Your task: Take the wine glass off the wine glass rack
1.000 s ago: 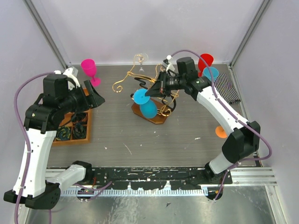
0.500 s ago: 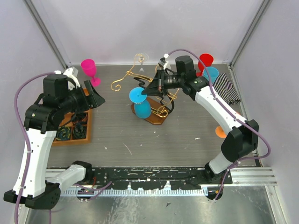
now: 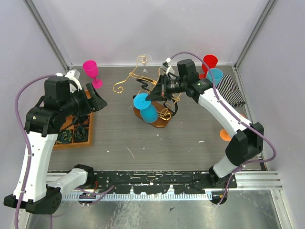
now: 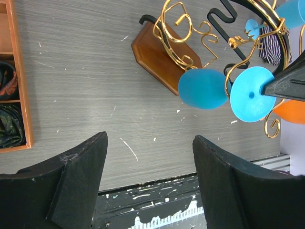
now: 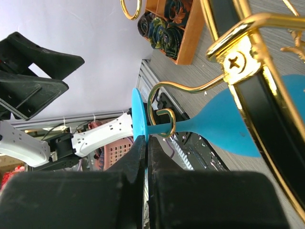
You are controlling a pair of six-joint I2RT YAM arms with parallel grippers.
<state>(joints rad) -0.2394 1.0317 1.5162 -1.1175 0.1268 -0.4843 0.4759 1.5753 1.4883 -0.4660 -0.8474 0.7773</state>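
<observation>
A blue wine glass [image 3: 148, 110] hangs upside down on the wine glass rack [image 3: 164, 101], which has gold wire arms and a brown wooden base [image 3: 161, 123]. Its stem sits in a gold scroll hook [image 5: 162, 125]. My right gripper [image 3: 152, 95] is shut on the rim of the glass's round foot [image 5: 138, 121]. The bowl [image 5: 233, 129] points away to the right. In the left wrist view the same glass [image 4: 205, 89] and foot [image 4: 251, 93] show at the rack. My left gripper [image 4: 150, 176] is open and empty above the table, left of the rack.
A pink glass [image 3: 91, 70] stands at the back left. Red [image 3: 208, 62] and blue [image 3: 214, 75] glasses and a striped cloth [image 3: 233, 90] are at the back right. An orange compartment tray [image 3: 74, 133] lies under the left arm. An orange disc [image 3: 225, 134] lies at the right.
My right gripper and the blue glass shifted left, then back slightly right and down, with the foot held throughout. The left arm has not moved.
</observation>
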